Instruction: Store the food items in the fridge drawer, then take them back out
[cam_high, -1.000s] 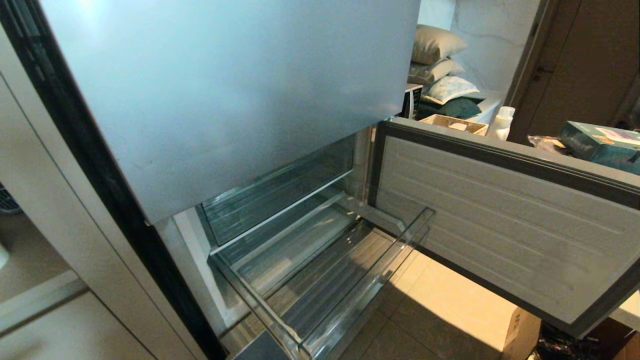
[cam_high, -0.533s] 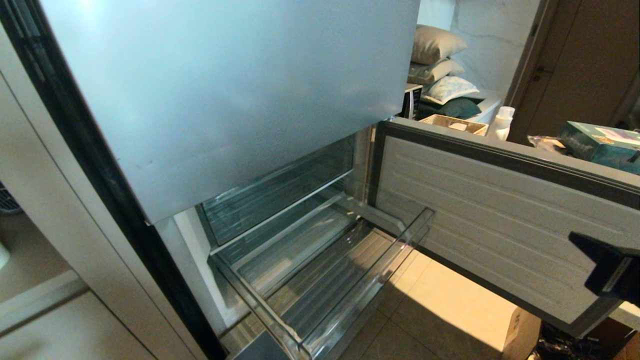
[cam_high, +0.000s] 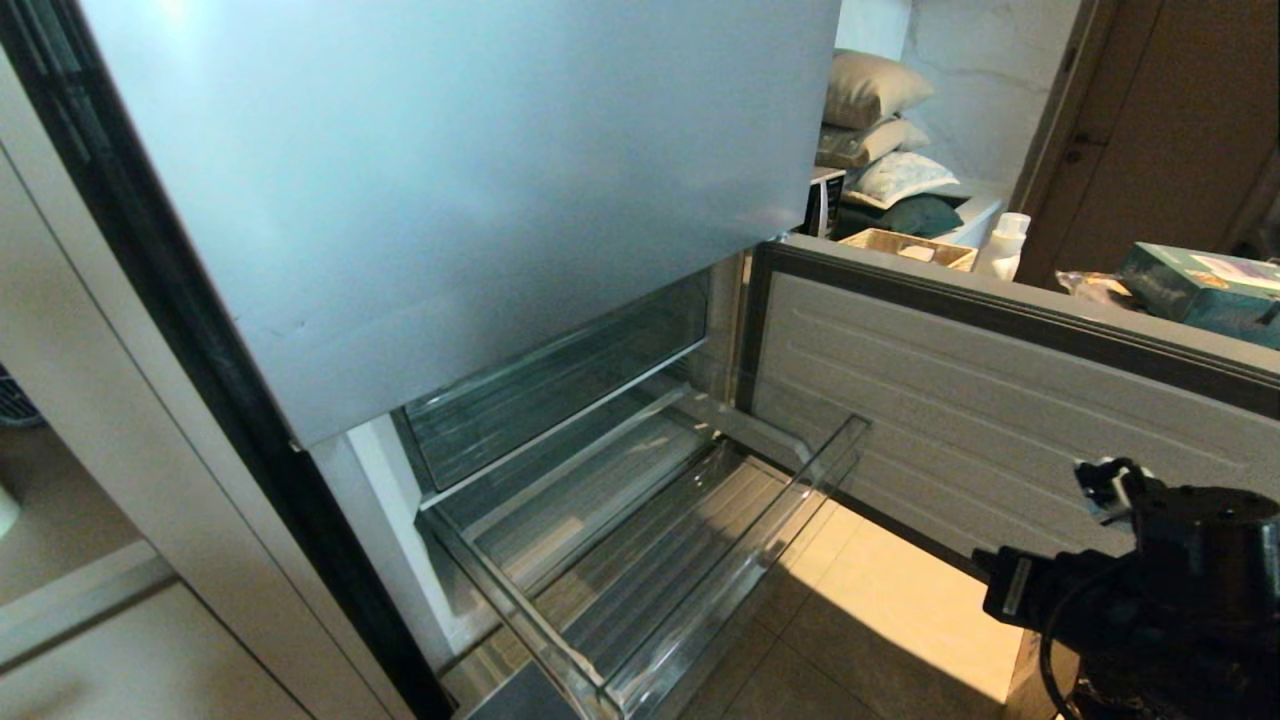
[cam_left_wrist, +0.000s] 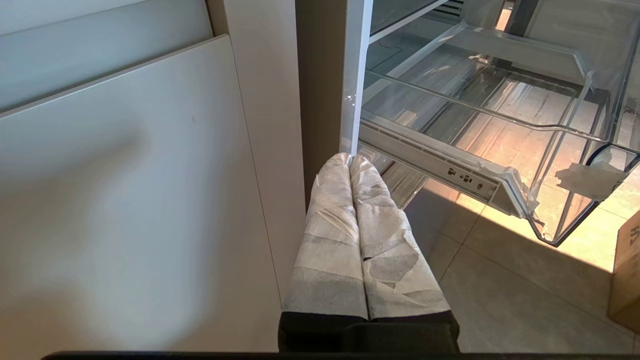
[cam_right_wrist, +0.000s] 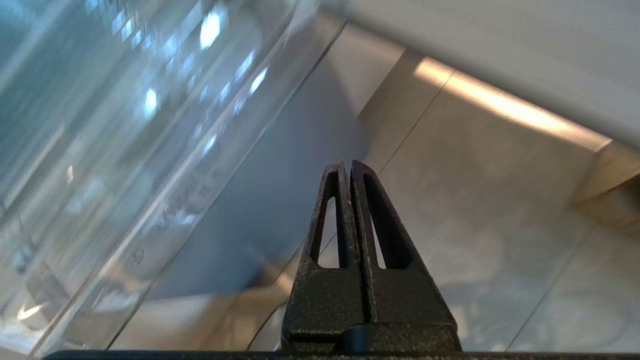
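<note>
Right of pulled-out fridge drawer (cam_high: 640, 560): right pincer (cam_right_wrist: 348, 167) closed, empty, above floor.

Head view looks down on the fridge drawer (cam_high: 640, 560); both wrist views see it close, low.

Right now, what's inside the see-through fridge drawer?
Nothing shows inside the fridge drawer: only its bare ribbed floor. No food items are visible. Its back part sits under the shelf above, so that bit is hidden.
</note>
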